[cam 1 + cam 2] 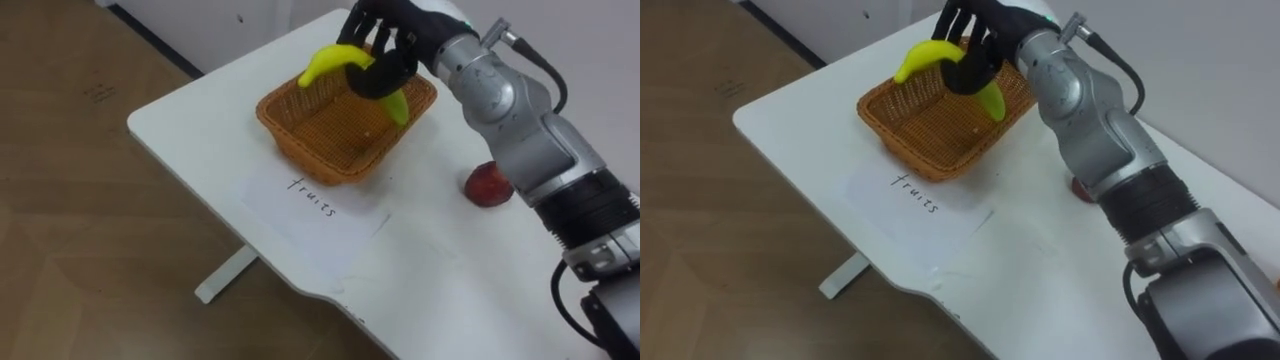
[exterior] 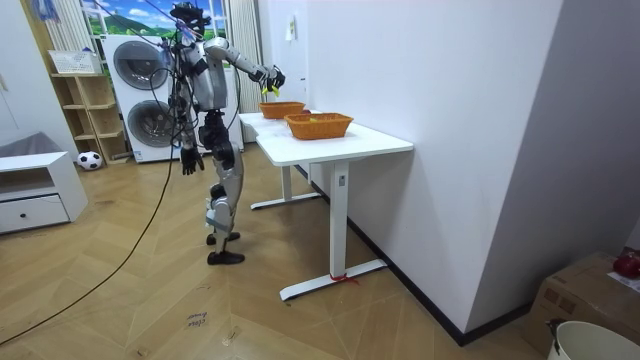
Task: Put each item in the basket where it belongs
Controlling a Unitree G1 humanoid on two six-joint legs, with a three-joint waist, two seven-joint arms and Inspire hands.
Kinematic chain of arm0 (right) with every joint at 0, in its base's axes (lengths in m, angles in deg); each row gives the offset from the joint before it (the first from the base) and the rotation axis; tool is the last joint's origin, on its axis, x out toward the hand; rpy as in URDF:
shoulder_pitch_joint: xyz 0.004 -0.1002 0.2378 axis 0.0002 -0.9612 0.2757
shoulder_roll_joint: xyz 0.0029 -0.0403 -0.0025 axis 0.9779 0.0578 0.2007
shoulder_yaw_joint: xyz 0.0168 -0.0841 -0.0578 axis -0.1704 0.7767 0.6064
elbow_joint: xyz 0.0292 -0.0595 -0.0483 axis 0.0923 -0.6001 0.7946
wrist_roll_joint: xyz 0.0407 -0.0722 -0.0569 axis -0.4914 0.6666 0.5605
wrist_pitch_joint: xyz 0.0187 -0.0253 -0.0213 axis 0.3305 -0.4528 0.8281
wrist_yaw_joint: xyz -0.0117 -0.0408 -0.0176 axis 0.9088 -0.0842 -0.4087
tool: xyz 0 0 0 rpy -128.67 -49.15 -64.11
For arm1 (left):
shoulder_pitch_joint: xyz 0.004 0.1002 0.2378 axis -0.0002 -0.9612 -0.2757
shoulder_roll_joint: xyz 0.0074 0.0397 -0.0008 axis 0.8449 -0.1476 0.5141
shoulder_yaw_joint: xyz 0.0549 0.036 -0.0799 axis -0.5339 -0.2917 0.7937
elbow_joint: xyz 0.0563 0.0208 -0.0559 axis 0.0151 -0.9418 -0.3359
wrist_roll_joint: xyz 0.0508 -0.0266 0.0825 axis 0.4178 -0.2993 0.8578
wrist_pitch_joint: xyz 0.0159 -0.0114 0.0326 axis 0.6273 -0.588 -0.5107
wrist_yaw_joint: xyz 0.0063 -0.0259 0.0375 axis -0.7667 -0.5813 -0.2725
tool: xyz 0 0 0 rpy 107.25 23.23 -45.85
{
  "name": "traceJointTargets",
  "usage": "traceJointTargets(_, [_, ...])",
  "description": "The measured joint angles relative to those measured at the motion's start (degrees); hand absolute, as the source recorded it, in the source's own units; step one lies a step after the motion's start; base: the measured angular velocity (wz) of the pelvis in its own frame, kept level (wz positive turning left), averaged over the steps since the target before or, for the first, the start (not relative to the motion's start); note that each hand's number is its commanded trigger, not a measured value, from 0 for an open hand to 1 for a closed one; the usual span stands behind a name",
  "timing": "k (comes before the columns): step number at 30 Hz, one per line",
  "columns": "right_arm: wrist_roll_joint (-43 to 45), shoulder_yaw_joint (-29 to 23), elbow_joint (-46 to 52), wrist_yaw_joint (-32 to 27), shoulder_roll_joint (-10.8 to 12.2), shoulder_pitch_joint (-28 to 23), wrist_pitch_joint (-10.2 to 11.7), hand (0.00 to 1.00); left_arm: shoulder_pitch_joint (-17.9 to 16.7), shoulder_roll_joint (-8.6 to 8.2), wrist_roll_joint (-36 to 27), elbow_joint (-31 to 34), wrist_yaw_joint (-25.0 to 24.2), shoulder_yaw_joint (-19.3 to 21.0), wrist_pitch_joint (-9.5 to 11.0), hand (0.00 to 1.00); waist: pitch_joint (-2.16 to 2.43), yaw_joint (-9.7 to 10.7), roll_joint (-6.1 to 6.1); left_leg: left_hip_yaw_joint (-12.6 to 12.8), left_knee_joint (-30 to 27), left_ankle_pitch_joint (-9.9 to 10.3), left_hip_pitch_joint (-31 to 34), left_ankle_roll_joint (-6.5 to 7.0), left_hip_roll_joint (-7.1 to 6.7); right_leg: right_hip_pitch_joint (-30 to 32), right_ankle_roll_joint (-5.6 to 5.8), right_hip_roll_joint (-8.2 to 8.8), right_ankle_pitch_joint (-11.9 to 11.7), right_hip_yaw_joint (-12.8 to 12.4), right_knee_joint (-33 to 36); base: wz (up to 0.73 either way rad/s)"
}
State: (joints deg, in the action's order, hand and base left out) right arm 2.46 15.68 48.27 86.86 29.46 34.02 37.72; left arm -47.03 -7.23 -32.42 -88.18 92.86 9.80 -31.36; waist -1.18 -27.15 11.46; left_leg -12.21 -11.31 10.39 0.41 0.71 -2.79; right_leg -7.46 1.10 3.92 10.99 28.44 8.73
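My right hand (image 1: 388, 48) is shut on a yellow-green banana (image 1: 335, 60) and holds it just above the woven fruit basket (image 1: 300, 128) near the white table's corner. The banana's green end hangs over the basket's right side. The basket looks bare inside. A red apple (image 1: 488, 185) lies on the table to the basket's right, beside my forearm. In the room view I stand at the table's end with the right arm stretched out over the far basket (image 2: 282, 109). My left hand (image 2: 187, 160) hangs by my side, fingers relaxed.
A paper sheet (image 1: 315, 205) with handwriting lies in front of the basket. The table's edge (image 1: 190, 165) drops to wooden floor on the left. A second woven basket (image 2: 318, 125) stands further along the table. Washing machines (image 2: 140, 95) and a shelf stand behind me.
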Motion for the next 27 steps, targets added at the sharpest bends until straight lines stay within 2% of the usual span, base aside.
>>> traceJointTargets(4, [0.0,0.1,-1.0,-0.4,0.1,0.0,0.9,1.0,-0.5,-0.01,0.0,-0.1,0.0,-0.1,0.4,0.0,-0.09,-0.1,0.07,-0.4,0.0,0.0,-0.1,0.0,-0.08,-0.2,0.06,0.01,0.0,0.0,0.0,0.07])
traceJointTargets(7, [0.0,0.1,-3.7,-1.4,1.0,0.0,1.8,1.0,-0.6,-0.08,0.0,-0.8,0.0,-0.2,0.5,0.0,-0.14,-0.2,0.19,-0.4,0.1,0.0,-0.1,0.01,-0.05,-0.4,0.16,-0.02,0.1,0.0,0.0,0.0])
traceJointTargets(11, [0.0,1.0,-5.7,-2.3,2.4,0.0,1.8,1.0,-0.6,0.0,0.5,-1.8,0.0,-0.2,0.6,0.0,-0.15,-0.4,0.18,-0.4,0.1,0.0,-0.1,0.0,-0.02,-0.4,0.19,-0.05,0.1,0.2,0.0,-0.01])
traceJointTargets(15, [0.0,2.3,-6.8,-2.9,3.0,0.0,1.8,1.0,-0.3,0.01,0.5,-1.8,0.0,-0.3,0.6,0.0,-0.14,-1.5,0.27,-0.4,0.1,0.0,-0.1,0.0,-0.01,-0.4,0.2,0.02,0.1,1.6,0.0,0.0])
traceJointTargets(20, [-0.1,3.0,-6.9,-3.5,3.6,0.0,2.0,1.0,-0.4,0.03,0.5,-2.3,0.0,-0.5,0.6,0.0,-0.21,-2.0,0.53,-0.6,0.0,0.0,-0.1,-0.01,-0.04,-0.5,0.21,0.05,0.1,1.8,0.0,0.03])
traceJointTargets(21, [-0.2,3.4,-6.9,-3.6,3.6,0.0,2.0,0.91,-0.4,0.03,0.5,-2.3,0.0,-0.5,0.6,0.0,-0.23,-1.9,0.56,-0.6,0.0,0.0,-0.2,-0.01,-0.05,-0.6,0.21,0.05,0.1,1.9,0.0,0.0])
traceJointTargets(22, [-0.3,4.4,-6.9,-3.9,3.5,0.0,2.0,0.69,-0.5,0.05,0.5,-2.4,0.0,-0.5,0.6,0.0,-0.25,-2.1,0.61,-0.6,0.0,0.0,-0.2,-0.01,-0.05,-0.7,0.22,0.04,0.1,2.0,0.0,0.0])
traceJointTargets(23, [-0.4,5.2,-7.1,-4.0,3.6,0.0,2.1,0.62,-0.4,0.08,0.5,-2.4,0.0,-0.5,0.6,0.0,-0.27,-2.3,0.65,-0.6,0.0,0.0,-0.3,-0.01,-0.02,-0.7,0.22,0.04,0.1,2.0,0.0,0.0])
traceJointTargets(24, [-0.4,6.0,-7.4,-4.0,3.6,0.0,2.2,0.18,-0.3,0.1,0.5,-2.4,0.0,-0.5,0.6,0.0,-0.27,-2.5,0.65,-0.6,0.0,0.0,-0.3,-0.01,-0.02,-0.7,0.23,0.06,0.1,2.0,0.0,0.0])
traceJointTargets(25, [-0.4,6.3,-7.5,-4.0,3.6,0.0,2.2,0.0,-0.3,0.13,0.5,-2.4,0.0,-0.5,0.6,0.0,-0.27,-2.6,0.65,-0.6,0.0,0.0,-0.4,-0.01,-0.02,-0.7,0.23,0.06,0.1,2.0,0.0,0.0])
traceJointTargets(27, [-0.4,6.8,-8.0,-4.0,3.7,0.0,2.3,0.0,-0.3,0.27,0.5,-2.4,-0.1,-0.5,0.6,0.0,-0.26,-3.0,0.69,-0.6,0.0,0.0,-0.4,-0.01,0.0,-0.7,0.24,0.07,0.1,2.0,0.0,0.0])
